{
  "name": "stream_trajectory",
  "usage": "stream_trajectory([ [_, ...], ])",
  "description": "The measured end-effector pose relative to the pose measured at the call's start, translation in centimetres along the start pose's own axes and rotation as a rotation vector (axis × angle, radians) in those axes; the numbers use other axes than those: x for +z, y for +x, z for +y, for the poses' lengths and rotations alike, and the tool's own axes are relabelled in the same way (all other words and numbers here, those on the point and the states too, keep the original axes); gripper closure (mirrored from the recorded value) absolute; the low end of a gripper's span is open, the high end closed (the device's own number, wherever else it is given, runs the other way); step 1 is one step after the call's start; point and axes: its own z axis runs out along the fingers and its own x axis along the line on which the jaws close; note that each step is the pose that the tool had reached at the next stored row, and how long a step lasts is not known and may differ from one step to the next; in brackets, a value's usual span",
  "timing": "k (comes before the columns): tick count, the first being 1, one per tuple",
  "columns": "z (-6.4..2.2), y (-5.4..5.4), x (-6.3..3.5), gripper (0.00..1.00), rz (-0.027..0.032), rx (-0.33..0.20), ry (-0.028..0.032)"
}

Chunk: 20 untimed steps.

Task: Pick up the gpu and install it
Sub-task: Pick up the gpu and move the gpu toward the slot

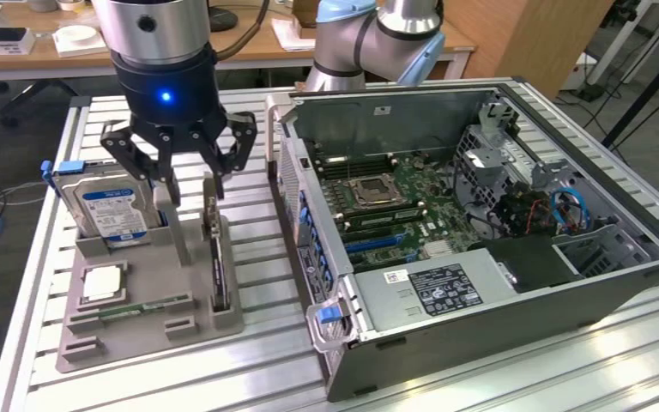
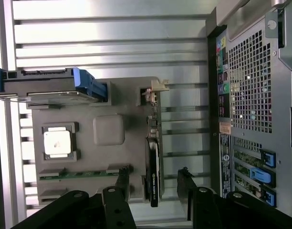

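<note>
No readable text on hard-drive label (image 1: 114, 211) or power-supply label (image 1: 444, 288)

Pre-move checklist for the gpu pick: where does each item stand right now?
1. Gripper open, nothing held: ok.
2. gpu standing on edge in the grey tray: ok.
3. gpu lies between the fingers in the wrist view: ok.
4. Hard drive apart from the fingers: ok.
5. Computer case side open, motherboard exposed: ok.
6. Free place on the motherboard for the card: ok.

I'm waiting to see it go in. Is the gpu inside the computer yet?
No, the gpu stands in the gray holder beside the computer.
</note>
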Motion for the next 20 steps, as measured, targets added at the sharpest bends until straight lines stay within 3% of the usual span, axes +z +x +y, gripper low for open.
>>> stream_trajectory([
  [20, -0.19, 0.0, 0.59, 0.47, -0.0001, 0.0, -0.0001],
])
